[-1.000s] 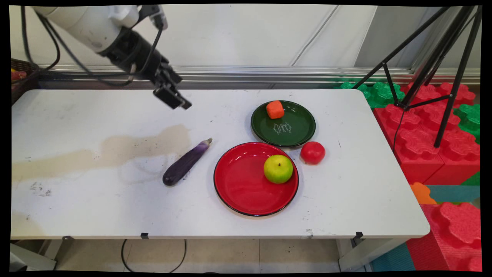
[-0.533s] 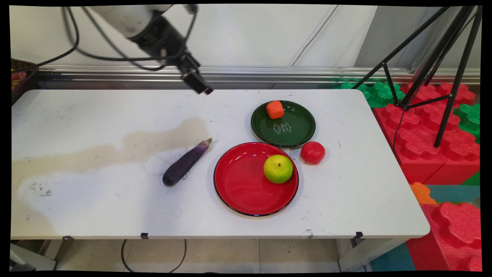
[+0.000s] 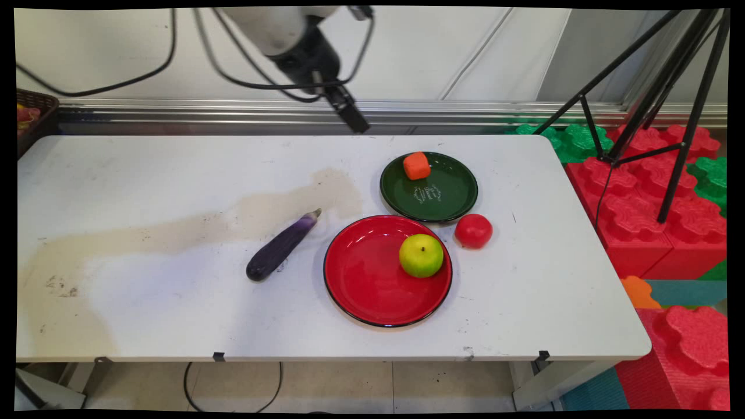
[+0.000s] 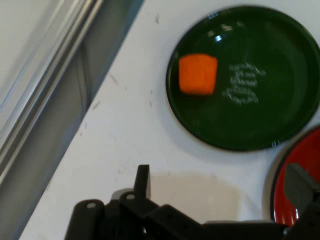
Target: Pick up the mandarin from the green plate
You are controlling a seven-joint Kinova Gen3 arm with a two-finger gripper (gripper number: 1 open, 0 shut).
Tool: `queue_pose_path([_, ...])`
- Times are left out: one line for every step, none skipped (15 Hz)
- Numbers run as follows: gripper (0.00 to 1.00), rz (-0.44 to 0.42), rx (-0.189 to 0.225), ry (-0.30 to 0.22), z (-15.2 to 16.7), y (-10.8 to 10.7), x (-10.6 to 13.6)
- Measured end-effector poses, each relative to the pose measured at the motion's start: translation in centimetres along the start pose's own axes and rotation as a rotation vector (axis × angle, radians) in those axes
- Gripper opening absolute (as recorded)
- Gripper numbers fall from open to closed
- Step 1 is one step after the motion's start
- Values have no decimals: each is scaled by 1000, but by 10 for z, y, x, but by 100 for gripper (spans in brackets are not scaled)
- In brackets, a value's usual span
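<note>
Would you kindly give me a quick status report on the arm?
Gripper open, empty, high above table's far edge. Nearest: orange block on green plate. Nothing between them.

A glossy white arm link narrows into a matte black wrist and a slim black gripper. Thin black cables loop beside it. In the hand view, black linkage shows 2 round pivot pins and 2 flat dark fingers

Glossy green plate, matt orange cube, smooth, scuffed white table.
</note>
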Motion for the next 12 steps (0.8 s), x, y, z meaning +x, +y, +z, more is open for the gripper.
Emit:
queue_pose_path([100, 0, 9, -3, 11, 3, 10])
queue_pose_path([100, 8, 17, -4, 24, 6, 20])
queue_pose_path([100, 17, 24, -6, 34, 8, 28])
queue_pose_path([100, 28, 32, -9, 47, 11, 37])
queue_pose_path([100, 36, 39, -11, 60, 12, 45])
queue_pose_path([100, 41, 45, -15, 72, 13, 51])
queue_pose_path([100, 45, 49, -20, 86, 14, 58])
queue_pose_path([100, 48, 49, -26, 101, 16, 64])
queue_pose_path([100, 51, 49, -33, 113, 17, 67])
queue_pose_path([100, 55, 48, -39, 128, 18, 72])
queue_pose_path([100, 59, 44, -47, 143, 20, 76])
queue_pose_path([100, 64, 41, -56, 160, 21, 80])
